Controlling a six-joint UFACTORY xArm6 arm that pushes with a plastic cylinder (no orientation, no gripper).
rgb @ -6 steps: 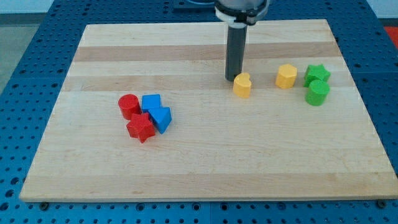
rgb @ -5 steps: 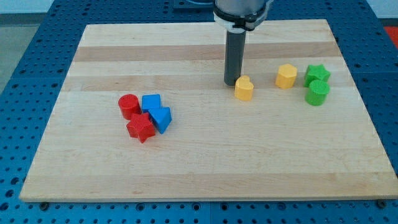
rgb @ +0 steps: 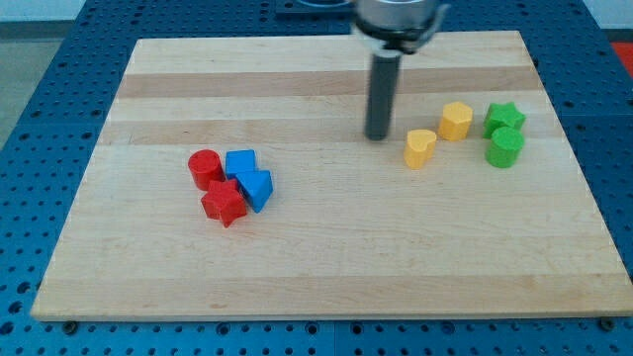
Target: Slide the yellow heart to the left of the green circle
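Camera view: my tip (rgb: 377, 136) is set on the wooden board (rgb: 316, 257), just left of the yellow heart (rgb: 419, 148), nothing held. The green circle (rgb: 504, 148) is seen further right, below the green star (rgb: 503, 118).

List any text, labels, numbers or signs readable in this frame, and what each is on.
None: no readable text or marks on the board, the rod or my tip, the yellow heart, the green circle or the other blocks.
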